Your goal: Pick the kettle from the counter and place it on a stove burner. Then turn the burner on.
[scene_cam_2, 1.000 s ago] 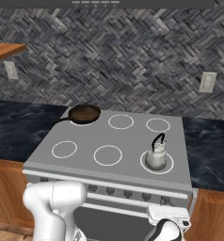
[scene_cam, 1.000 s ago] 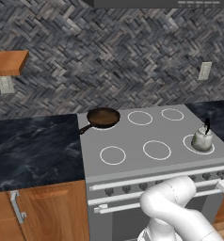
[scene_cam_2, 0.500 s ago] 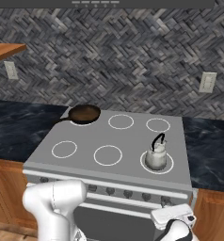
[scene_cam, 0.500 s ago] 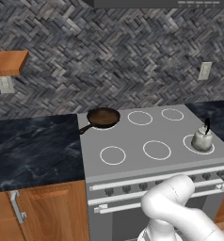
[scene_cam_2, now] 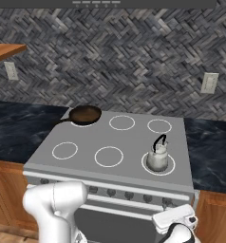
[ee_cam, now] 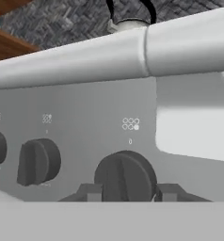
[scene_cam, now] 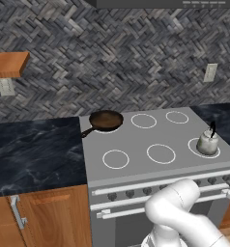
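Observation:
The silvery kettle (scene_cam: 207, 142) (scene_cam_2: 157, 159) stands upright on the front right ring of the grey stove (scene_cam: 136, 144) (scene_cam_2: 129, 142). Black marble counter (scene_cam: 35, 149) (scene_cam_2: 20, 128) runs beside the stove. My hand (scene_cam_2: 175, 220) hangs low at the stove's front, below the kettle. In the hand view my gripper (ee_cam: 128, 192) faces the control panel, its two dark fingertips (ee_cam: 90, 192) pressed against either side of a round dark knob (ee_cam: 125, 176). The kettle's top and black handle (ee_cam: 130, 21) peek over the stove's front rail above that knob.
A dark frying pan (scene_cam: 106, 119) (scene_cam_2: 85, 114) sits on the back left ring. More knobs (ee_cam: 38, 161) line the panel to the left of the gripped one. Orange-brown cabinets (scene_cam: 49, 212) sit under the counter, and an oven handle bar (scene_cam_2: 134, 209) runs below the knobs.
My hand has edged slightly to the right in the right base view. Kettle and pan have not moved.

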You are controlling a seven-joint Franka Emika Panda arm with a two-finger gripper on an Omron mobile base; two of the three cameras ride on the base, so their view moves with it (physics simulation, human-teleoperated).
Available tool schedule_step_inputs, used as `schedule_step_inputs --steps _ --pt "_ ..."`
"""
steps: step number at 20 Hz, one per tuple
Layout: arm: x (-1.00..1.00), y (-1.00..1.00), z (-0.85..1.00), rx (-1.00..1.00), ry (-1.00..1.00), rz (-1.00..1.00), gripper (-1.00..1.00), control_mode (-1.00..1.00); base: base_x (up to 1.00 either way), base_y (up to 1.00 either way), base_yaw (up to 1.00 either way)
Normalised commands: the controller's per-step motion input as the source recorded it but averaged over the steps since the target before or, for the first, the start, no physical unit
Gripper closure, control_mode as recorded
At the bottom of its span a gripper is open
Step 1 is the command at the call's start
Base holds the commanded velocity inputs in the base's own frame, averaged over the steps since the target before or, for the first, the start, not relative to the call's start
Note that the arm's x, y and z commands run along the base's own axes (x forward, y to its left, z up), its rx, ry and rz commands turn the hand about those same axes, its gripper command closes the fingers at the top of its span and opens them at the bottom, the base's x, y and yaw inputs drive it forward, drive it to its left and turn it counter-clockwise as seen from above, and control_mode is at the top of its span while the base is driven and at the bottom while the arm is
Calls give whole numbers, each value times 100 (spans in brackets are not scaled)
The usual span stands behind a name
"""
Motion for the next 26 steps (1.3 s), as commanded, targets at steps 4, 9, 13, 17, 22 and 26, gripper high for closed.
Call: schedule_step_inputs --steps 4,9,13,17,22,26 --pt "18 80 0 -31 -38 -10 100 -100 0 0 0" --pt "10 84 -8 -35 -48 -7 100 -100 0 0 0" --pt "3 54 -20 -31 -37 0 100 -100 0 0 0" --pt "7 38 -33 -32 -38 3 100 -100 0 0 0" --pt "-8 19 -37 -31 -37 28 100 -100 0 0 0" --pt "-46 0 -28 -21 -11 53 100 -100 0 0 0"
